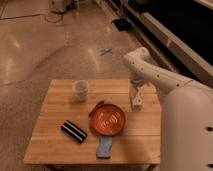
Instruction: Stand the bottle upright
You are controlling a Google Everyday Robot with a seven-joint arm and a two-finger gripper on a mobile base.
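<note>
The small white bottle (pixel 135 98) with a yellowish label lies on its side on the right side of the wooden table (pixel 55 142). My gripper (pixel 136 85) hangs straight down from the white arm, over the lying bottle. The arm reaches in from the right and bends down over the table's far right edge. I cannot tell whether the gripper touches the bottle.
A translucent whitish cup (pixel 80 90) stands at the far left-centre of the table. A red plate (pixel 107 120) lies in the middle, with a blue object (pixel 104 147) in front of it and a black striped object (pixel 74 131) to its left. The robot's white body (pixel 187 130) fills the right side.
</note>
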